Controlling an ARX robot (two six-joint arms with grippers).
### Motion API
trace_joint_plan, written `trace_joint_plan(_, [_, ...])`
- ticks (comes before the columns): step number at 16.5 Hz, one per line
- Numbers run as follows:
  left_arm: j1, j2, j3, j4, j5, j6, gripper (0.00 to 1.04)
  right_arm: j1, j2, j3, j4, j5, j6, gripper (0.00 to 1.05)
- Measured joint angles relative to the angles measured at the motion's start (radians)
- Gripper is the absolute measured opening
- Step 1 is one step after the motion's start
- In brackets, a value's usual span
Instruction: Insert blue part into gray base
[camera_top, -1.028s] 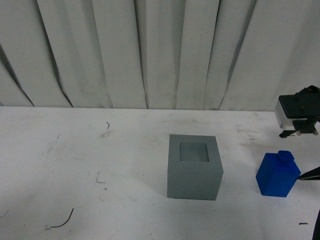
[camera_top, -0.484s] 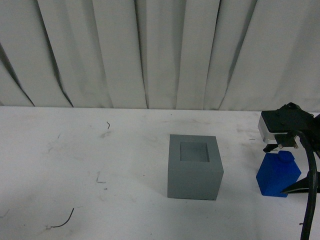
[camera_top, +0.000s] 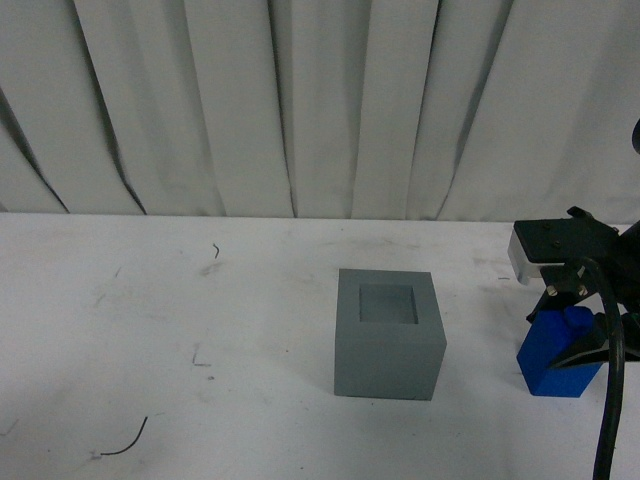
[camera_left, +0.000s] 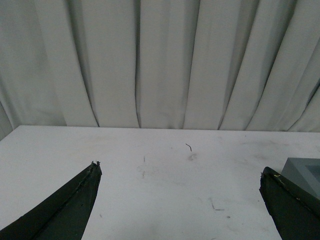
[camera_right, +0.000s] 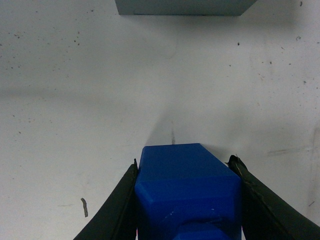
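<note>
The gray base (camera_top: 388, 345) sits on the white table, its square recess (camera_top: 388, 303) facing up and empty. The blue part (camera_top: 545, 368) stands on the table to the base's right, apart from it. My right gripper (camera_top: 565, 338) is down over the blue part and shut on it. In the right wrist view the two black fingers (camera_right: 120, 205) press both sides of the blue part (camera_right: 187, 182), and the base's edge (camera_right: 182, 6) shows ahead. My left gripper (camera_left: 180, 169) is open and empty over bare table, with a corner of the base (camera_left: 306, 170) beside one finger.
The white table (camera_top: 200, 300) has scuff marks and a small black wire scrap (camera_top: 125, 440) near its front left. A pleated white curtain (camera_top: 300, 100) closes off the back. The right arm's black cable (camera_top: 612, 400) hangs at the right edge.
My right gripper has come down and to the left onto the blue part and closed on it. The blue part has shifted slightly. The gray base has not moved.
</note>
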Motion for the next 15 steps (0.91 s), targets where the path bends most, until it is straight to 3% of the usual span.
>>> trace_joint_plan(9, [0.0, 0.0, 0.0, 0.0, 0.0, 0.0, 0.98, 0.001, 0.0, 0.014, -0.013, 0.0, 0.0, 0.47])
trace_joint_plan(15, [0.0, 0.0, 0.0, 0.0, 0.0, 0.0, 0.98, 0.043, -0.076, 0.067, -0.127, -0.008, 0.003, 0.47])
